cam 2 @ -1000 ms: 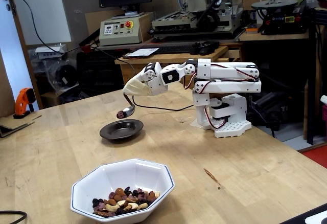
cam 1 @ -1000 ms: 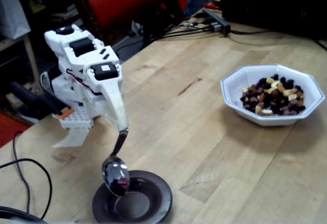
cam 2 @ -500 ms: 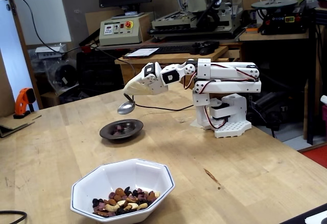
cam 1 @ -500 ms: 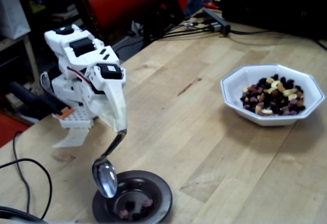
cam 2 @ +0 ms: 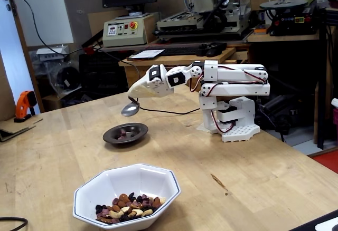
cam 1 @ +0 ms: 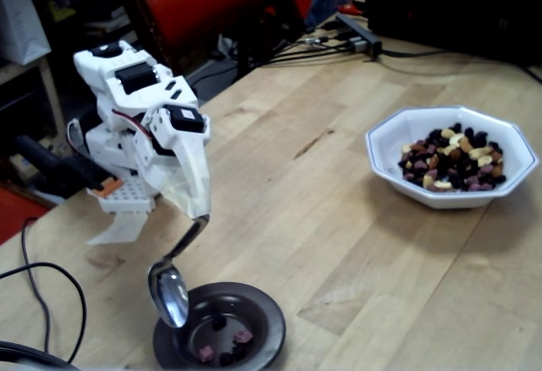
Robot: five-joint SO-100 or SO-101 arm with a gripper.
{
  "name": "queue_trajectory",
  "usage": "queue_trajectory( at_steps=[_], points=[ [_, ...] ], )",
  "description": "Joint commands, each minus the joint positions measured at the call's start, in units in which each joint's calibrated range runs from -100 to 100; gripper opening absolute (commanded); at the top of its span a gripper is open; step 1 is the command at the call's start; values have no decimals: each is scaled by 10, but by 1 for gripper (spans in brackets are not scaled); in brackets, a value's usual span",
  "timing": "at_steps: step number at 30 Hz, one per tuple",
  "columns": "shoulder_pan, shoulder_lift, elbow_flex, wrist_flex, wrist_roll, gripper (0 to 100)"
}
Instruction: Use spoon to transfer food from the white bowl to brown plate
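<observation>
My gripper (cam 1: pixel 195 210) (cam 2: pixel 135 93) is shut on the handle of the silver spoon (cam 1: pixel 168 293) (cam 2: pixel 129 109). The spoon hangs tilted over the left edge of the brown plate (cam 1: pixel 262 313) (cam 2: pixel 125 134) with its bowl turned and nothing in it. A few dark and pinkish pieces of food (cam 1: pixel 227 341) (cam 2: pixel 124 132) lie in the plate's sunken centre. More food (cam 1: pixel 451 160) (cam 2: pixel 125 209) fills the white bowl (cam 1: pixel 398 138) (cam 2: pixel 132 181), which stands apart from the plate, at the right in one fixed view and at the front in the other.
The arm's white base (cam 1: pixel 123 193) (cam 2: pixel 235 115) stands on the wooden table (cam 1: pixel 339 218) beside the plate. A black cable (cam 1: pixel 51 274) loops at the table's left edge. A power strip with cables (cam 1: pixel 356 36) lies at the far edge.
The spoon, loaded with dark pieces a second ago, has tipped and emptied them into the brown plate. It has since shifted slightly left and stays tilted.
</observation>
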Motion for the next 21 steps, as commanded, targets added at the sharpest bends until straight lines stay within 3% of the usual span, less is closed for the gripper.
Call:
queue_trajectory(
  at_steps=[1,7,21],
  points=[
    [32,-9,-66,1,1,4],
    [32,5,-119,1,1,4],
    [32,339,-418,-6,1,4]
  ],
)
